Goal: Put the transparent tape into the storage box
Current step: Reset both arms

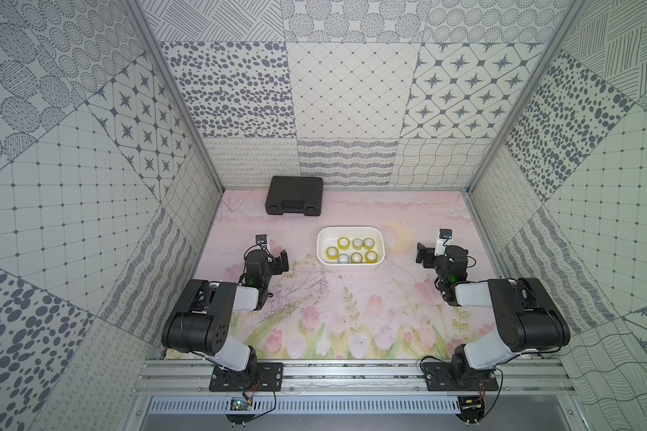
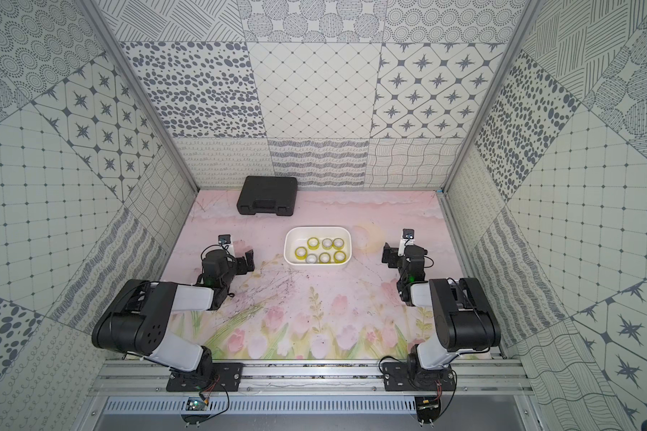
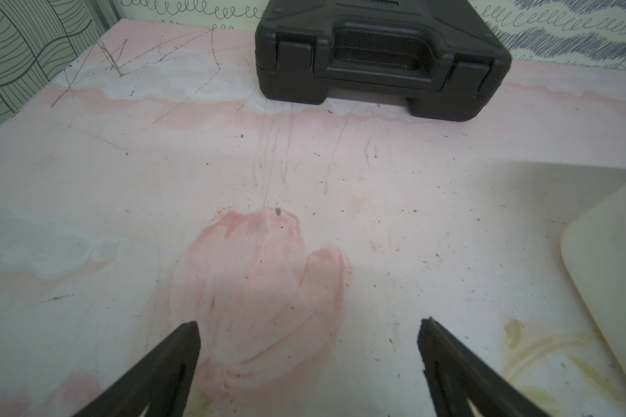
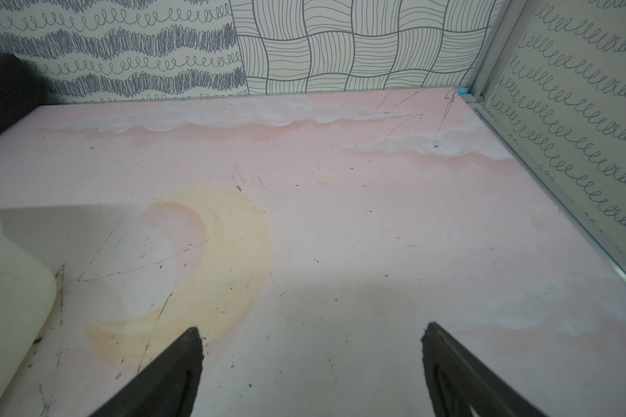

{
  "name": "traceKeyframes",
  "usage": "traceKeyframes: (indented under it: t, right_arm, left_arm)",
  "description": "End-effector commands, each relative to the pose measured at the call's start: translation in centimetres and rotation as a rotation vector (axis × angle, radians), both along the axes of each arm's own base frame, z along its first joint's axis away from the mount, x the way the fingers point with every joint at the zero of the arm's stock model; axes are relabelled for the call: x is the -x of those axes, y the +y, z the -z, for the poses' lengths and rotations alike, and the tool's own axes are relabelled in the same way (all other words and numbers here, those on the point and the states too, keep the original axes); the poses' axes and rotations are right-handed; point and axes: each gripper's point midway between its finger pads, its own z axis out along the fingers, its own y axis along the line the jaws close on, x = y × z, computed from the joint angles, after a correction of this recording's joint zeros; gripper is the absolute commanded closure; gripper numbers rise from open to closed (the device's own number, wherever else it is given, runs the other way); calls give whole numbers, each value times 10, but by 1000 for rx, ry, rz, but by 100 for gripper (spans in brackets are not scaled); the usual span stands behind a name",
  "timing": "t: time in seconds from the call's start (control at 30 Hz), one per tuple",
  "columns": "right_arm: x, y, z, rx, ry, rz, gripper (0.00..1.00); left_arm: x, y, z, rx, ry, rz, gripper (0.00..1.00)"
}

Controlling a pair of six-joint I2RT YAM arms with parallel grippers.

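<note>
Left hand [image 3: 308, 321] hovers low over the bench [image 1: 333, 298], jaws spread wide with nothing between them. Its wrist view shows only bare painted surface ahead, the black case [image 1: 294, 196] farther back and a bit of box wall at the edge

The box [image 1: 348, 228] sits mid-bench between the two arms. All seven rolls of tape [image 1: 357, 243] lie flat inside it in two rows, none on the rim and none outside that I can see

Right hand [image 4: 312, 326] hovers on the other side of the box, jaws likewise spread and empty, with the box wall just at the edge of its wrist view. Each hand is near the box but apart from it, beside it rather than above, touching neither box nor tape

By my reading the placing step is over and the task looks complete. The next move calls for no grasp, only keeping both arms clear of the box, perhaps drawing them back to rest
</note>
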Motion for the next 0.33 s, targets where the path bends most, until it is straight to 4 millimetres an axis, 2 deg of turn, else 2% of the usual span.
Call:
traceKeyframes:
  t: [0.0,0.3]
  right_arm:
    - [-7,0,-17,2,-63,-6,4]
    - [-6,1,-17,5,-61,-11,4]
  left_arm:
    - [-8,1,-13,-6,-53,9,1]
    - [-7,1,-13,-6,-53,10,1]
